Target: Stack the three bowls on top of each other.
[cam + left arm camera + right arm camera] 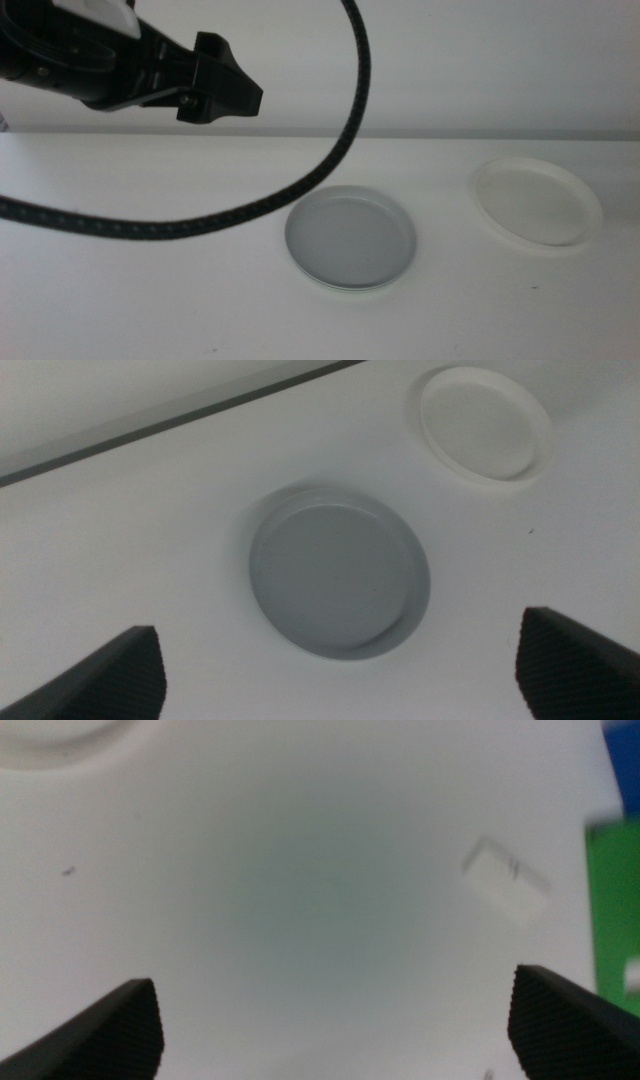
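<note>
2 bowls show: grey bowl (350, 240) apart from white bowl (537, 205); left gripper (340, 670) and right gripper (335, 1030) both spread, empty.

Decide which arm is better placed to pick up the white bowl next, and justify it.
Probably the right. The white bowl lies on the table's right side, its rim showing in the right wrist view; the left gripper, open, hangs above the grey bowl.
</note>
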`<state>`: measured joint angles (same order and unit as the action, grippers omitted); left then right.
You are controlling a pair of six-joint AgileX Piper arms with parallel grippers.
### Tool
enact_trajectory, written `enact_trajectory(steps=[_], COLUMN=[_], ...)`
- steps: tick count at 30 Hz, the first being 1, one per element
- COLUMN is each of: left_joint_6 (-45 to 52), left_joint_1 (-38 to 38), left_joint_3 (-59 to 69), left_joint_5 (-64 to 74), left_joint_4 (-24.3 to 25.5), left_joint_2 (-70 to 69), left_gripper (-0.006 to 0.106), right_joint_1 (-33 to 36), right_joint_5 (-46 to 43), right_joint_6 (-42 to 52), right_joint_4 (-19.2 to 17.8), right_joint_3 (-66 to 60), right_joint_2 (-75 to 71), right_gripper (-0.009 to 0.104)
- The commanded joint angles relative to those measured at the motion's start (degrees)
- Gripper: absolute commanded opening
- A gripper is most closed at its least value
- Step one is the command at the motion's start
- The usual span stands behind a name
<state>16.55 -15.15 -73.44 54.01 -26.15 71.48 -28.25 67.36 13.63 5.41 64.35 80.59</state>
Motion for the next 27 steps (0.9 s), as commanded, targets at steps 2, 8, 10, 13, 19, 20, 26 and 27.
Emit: enact_trajectory(steps=[2,8,10,13,19,20,26,27], left_joint_6=[-0.3,-0.3,-0.3,-0.3,-0.3,-0.3,-0.3,-0.3], left_joint_1=[0.3,0.3,0.3,0.3,0.3,0.3,0.3,0.3], left_joint_3=[0.1,0.1,0.1,0.1,0.1,0.1,0.1,0.1], left_joint_5=[-0.7,-0.7,-0.7,-0.7,-0.7,-0.7,-0.7,-0.7], left_joint_4=[-0.1,-0.1,-0.1,-0.1,-0.1,-0.1,-0.1,-0.1], left_joint_2=[0.0,0.0,0.0,0.0,0.0,0.0,0.0,0.0], left_gripper=[0.094,0.094,0.094,0.094,0.094,0.094,0.094,0.094], right_joint_1=[-2.6,-3.4,-3.4,-3.4,-2.1,-1.6,2.9,3.6], right_joint_5=[-1.4,-1.4,-1.5,-2.9,-6.3,-7.1,-7.5,-7.5], right_joint_6=[6.0,6.8,6.9,7.0,7.5,7.6,7.5,7.2], right_joint_4=[1.9,3.7,5.0,6.0,9.4,9.9,10.1,10.1], right_joint_3=[5.6,15.8,18.5,22.6,27.0,27.4,31.4,32.0], right_joint_2=[5.2,17.9,21.7,27.4,35.3,36.3,41.0,41.6], right_gripper=[0.092,0.092,0.091,0.088,0.078,0.076,0.074,0.074])
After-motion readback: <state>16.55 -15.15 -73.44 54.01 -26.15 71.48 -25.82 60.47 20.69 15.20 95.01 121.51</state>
